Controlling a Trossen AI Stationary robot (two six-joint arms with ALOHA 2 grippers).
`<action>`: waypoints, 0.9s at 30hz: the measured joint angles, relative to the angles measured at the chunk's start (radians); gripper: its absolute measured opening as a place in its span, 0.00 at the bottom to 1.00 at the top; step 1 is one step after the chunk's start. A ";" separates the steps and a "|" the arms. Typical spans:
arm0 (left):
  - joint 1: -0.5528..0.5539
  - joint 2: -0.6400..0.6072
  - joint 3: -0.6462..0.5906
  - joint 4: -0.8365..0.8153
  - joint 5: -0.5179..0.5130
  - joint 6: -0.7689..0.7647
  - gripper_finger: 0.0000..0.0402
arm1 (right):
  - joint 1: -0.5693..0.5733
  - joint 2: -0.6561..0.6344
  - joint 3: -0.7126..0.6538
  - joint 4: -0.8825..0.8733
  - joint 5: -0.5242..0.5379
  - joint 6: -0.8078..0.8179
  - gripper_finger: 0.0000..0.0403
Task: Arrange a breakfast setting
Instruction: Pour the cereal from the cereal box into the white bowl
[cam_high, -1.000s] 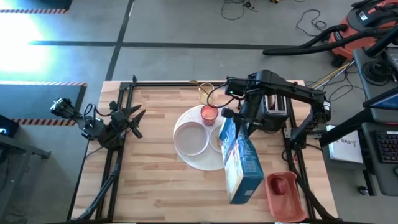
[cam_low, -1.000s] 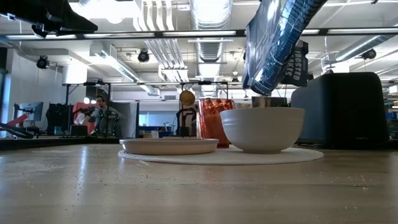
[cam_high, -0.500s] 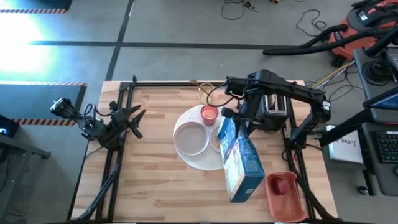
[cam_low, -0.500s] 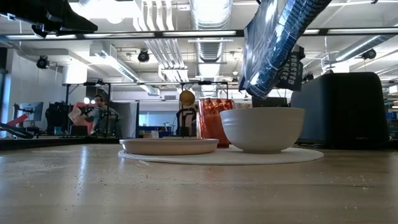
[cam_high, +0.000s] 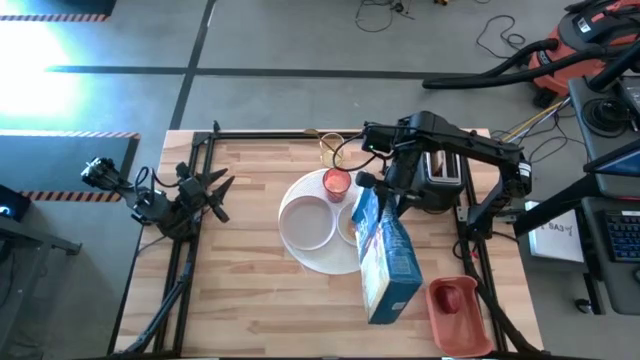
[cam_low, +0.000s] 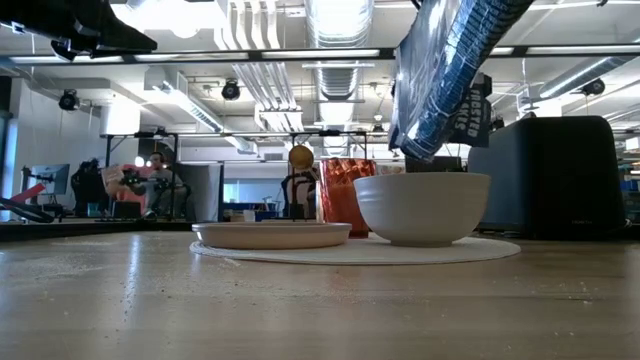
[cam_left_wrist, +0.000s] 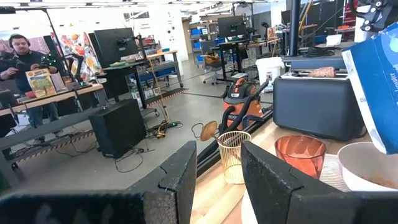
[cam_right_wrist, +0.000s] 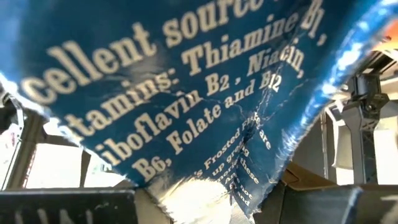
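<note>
My right gripper (cam_high: 384, 190) is shut on a blue cereal box (cam_high: 388, 258) that tilts over the small white bowl (cam_low: 422, 208). The bowl stands on the large round white plate (cam_high: 330, 262), beside a shallow white dish (cam_high: 307, 222). The red cup (cam_high: 337, 183) stands at the plate's far edge. A gold wire cup (cam_left_wrist: 234, 155) with the gold spoon (cam_left_wrist: 208, 130) stands behind it. The toast (cam_left_wrist: 323, 71) sticks up from a black toaster (cam_high: 441, 172). My left gripper (cam_high: 216, 194) is open and empty at the table's left edge. My right gripper holds the cereal box near its lower, far end (cam_high: 372, 205), coming from the table's far right side. The box itself hides the fingertips. The box is lifted clear and slants, its lower end (cam_low: 428, 148) just above the bowl and its near end higher.
A red tray (cam_high: 458, 312) with a small red thing on it lies at the near right corner. Black frame rails run along the table's left and right edges. Bare wood lies in front of the plate and to its left.
The cereal box has barely moved above the bowl in my right gripper and stays tilted over it.
</note>
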 joint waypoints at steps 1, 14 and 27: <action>0.000 0.000 0.000 0.000 0.000 0.000 0.27 | 0.000 0.000 0.000 0.000 0.000 0.002 0.30; 0.000 0.000 0.000 -0.002 0.000 -0.008 0.27 | 0.000 0.001 -0.002 0.000 -0.009 0.062 0.30; 0.000 0.000 0.000 -0.006 0.000 -0.008 0.27 | -0.006 0.002 -0.007 0.002 -0.010 0.054 0.30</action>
